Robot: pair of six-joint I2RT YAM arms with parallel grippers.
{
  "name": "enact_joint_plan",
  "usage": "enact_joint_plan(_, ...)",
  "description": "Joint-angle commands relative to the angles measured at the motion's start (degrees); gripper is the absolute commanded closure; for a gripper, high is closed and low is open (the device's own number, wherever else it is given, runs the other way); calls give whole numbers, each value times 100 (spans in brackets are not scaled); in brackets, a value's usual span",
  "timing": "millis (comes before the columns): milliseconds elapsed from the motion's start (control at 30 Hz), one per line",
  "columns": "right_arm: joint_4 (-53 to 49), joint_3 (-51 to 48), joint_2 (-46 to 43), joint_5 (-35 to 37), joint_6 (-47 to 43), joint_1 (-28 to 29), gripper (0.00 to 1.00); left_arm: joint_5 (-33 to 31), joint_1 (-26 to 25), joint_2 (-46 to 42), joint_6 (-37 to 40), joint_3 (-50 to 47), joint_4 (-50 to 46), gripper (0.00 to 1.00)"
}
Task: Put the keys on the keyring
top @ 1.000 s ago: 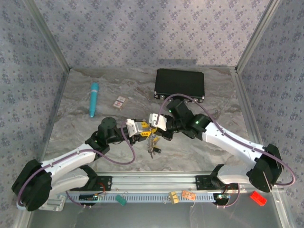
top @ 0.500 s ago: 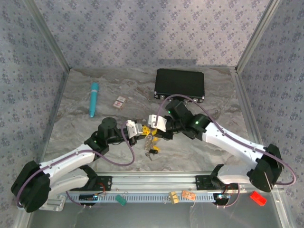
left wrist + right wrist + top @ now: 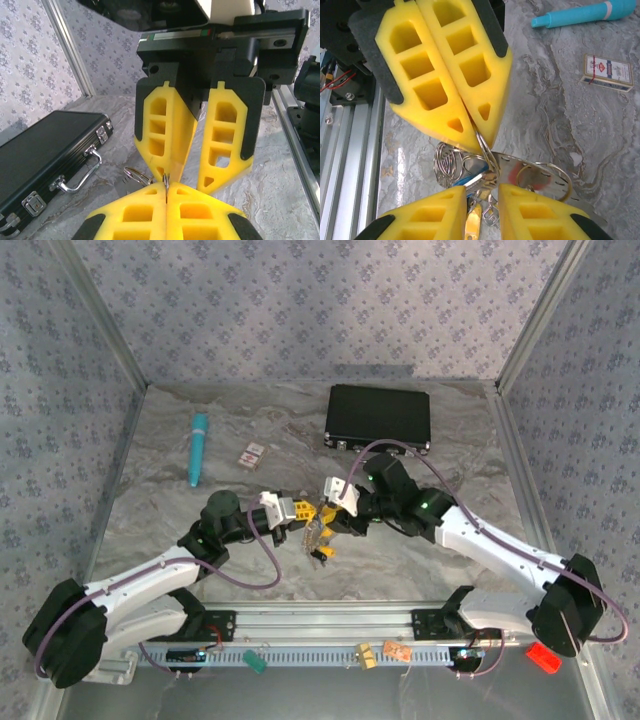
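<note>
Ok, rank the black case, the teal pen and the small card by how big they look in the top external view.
1. black case, by far the largest.
2. teal pen, long and slim.
3. small card, the smallest.
All three lie about equally far from the camera, so the order holds.

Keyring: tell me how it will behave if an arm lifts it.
Probably floppy: the keyring is thin wire pinched at one spot by the left fingers, so it would likely dangle and swing. The keys sit loosely bunched by it and may slide or tangle. It looks light, being small beside the fingers.
</note>
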Motion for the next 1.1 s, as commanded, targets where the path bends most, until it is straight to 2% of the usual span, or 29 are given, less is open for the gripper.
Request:
enact_joint_plan(0,173,-5,92,-177,158,20,80,93,-17,-38,-189,-51,613,100)
enact_joint_plan(233,343,-1,170,-246,230,38,87,26,-16,99,-506,-156,1204,100)
enact_joint_plan(500,417,-78,169,-218,225,15,88,25,-29,145,-753,-201,1515,100)
enact_joint_plan(767,446,-303,-337,-268,311,-251,72,-10,-28,95,-719,-214,1466,100)
enact_joint_plan(1067,716,-474,-303,-344,527,-166,65,-17,-26,130,-714,-165,1485,100)
